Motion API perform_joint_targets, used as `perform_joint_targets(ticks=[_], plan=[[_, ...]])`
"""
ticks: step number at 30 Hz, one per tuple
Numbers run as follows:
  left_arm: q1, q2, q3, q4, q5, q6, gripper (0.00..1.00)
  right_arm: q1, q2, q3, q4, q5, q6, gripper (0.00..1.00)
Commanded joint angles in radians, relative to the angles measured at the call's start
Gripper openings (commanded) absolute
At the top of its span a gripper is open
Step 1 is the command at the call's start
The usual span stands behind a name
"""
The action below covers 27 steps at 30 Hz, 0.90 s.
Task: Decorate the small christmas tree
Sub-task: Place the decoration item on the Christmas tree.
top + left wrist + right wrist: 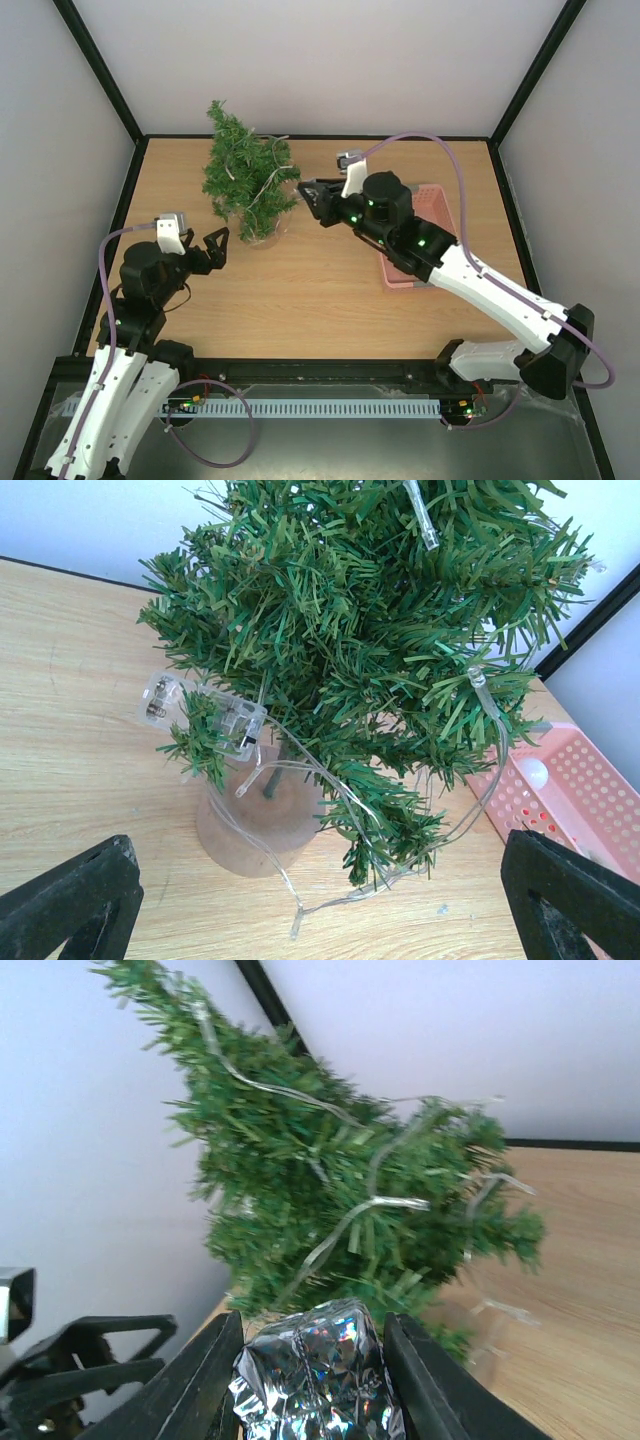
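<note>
Tree stands far back on table, left hand wide beside it, right hand gripping silver foil ornament.

Desk: wood-grain top, light oak tone, smooth, low sheen.
Small christmas tree: dark-green plastic needles, bristly, matt.
Tree base: pale translucent plastic, smooth.
Light string: clear plastic wire and bulbs, glossy.
Battery box: clear hard plastic, glossy.
Basket: pink perforated plastic, matt.
Silver ornament: crinkled metallic foil, mirror-bright.
Right gripper fingers: black, matt, hard plastic by the look.
</note>
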Motion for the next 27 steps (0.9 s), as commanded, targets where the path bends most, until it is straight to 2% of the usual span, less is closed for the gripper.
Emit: perform_joint_targets(ticks=[1, 8, 27], plan=[[0.006, -0.003, 0.009, 0.004, -0.002, -0.001, 0.99, 0.059, 0.053, 0.069, 0.125, 0.068, -0.020, 0.36], [0.006, -0.007, 0.009, 0.006, 0.001, 0.001, 0.99, 0.125, 0.160, 0.146, 0.182, 0.099, -0.084, 0.36], [-0.002, -0.015, 0.008, 0.007, 0.003, 0.002, 0.99, 0.129, 0.369, 0.280, 0.225, 0.162, -0.190, 0.38]])
